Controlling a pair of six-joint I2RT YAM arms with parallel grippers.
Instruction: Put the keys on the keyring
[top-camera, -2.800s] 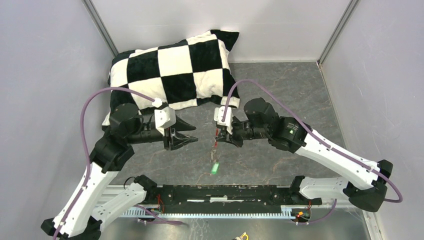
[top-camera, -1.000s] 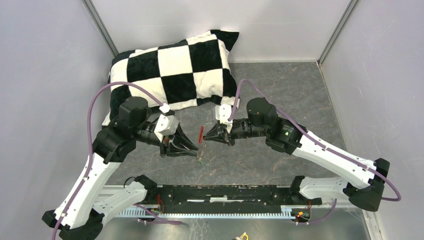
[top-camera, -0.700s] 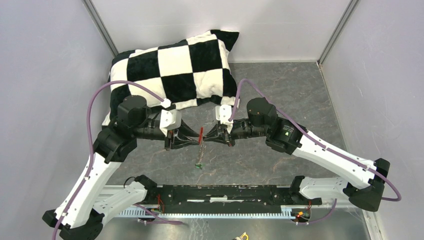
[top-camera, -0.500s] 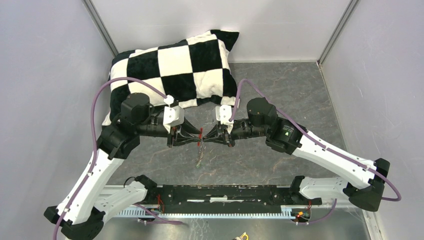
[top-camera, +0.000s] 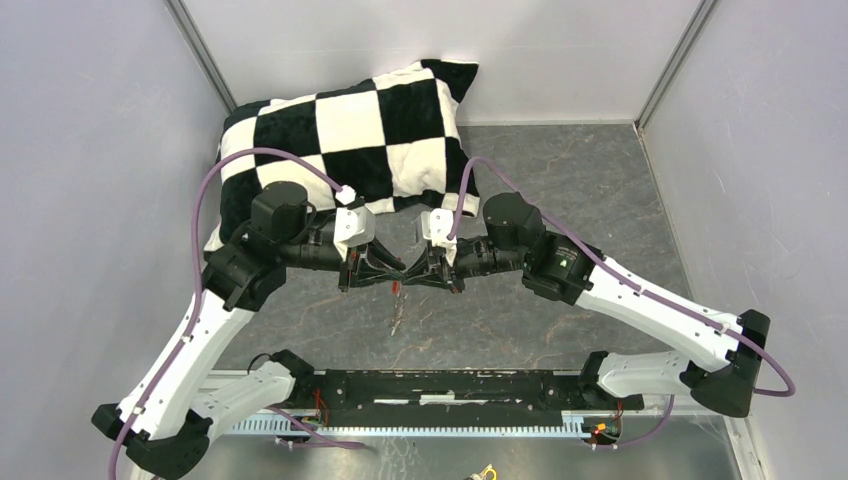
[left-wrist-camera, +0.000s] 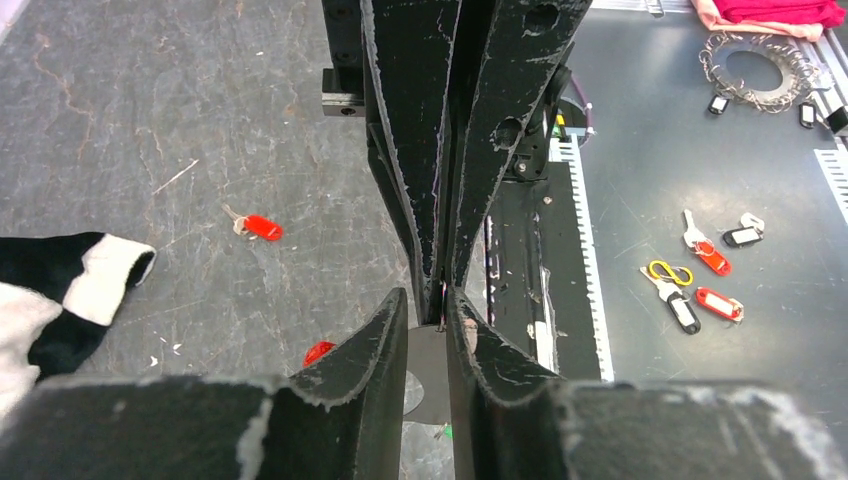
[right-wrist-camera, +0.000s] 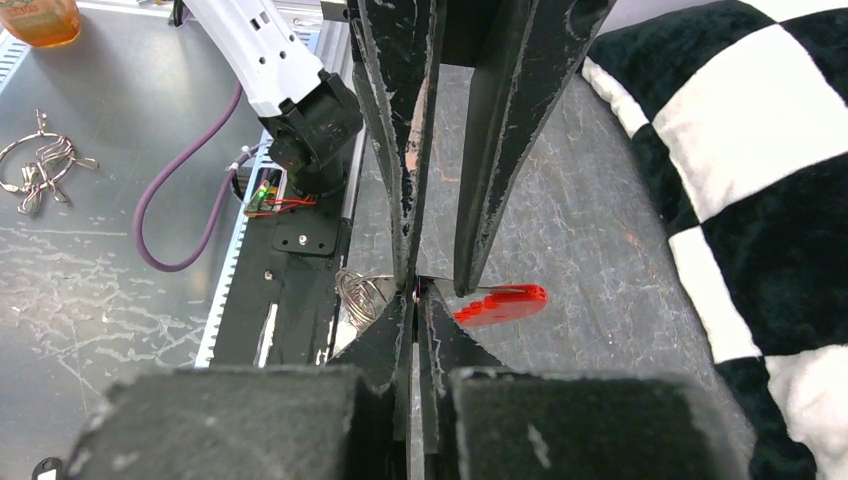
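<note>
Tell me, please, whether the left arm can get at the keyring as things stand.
Probably yes: the left gripper, almost shut and still closing, sits tip to tip with the right gripper, which is shut on the keyring, with nothing between them.

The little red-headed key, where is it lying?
In the left wrist view, the red-headed key lies on the grey table, in the picture's left half, just beyond the checkered pillow's corner.
</note>
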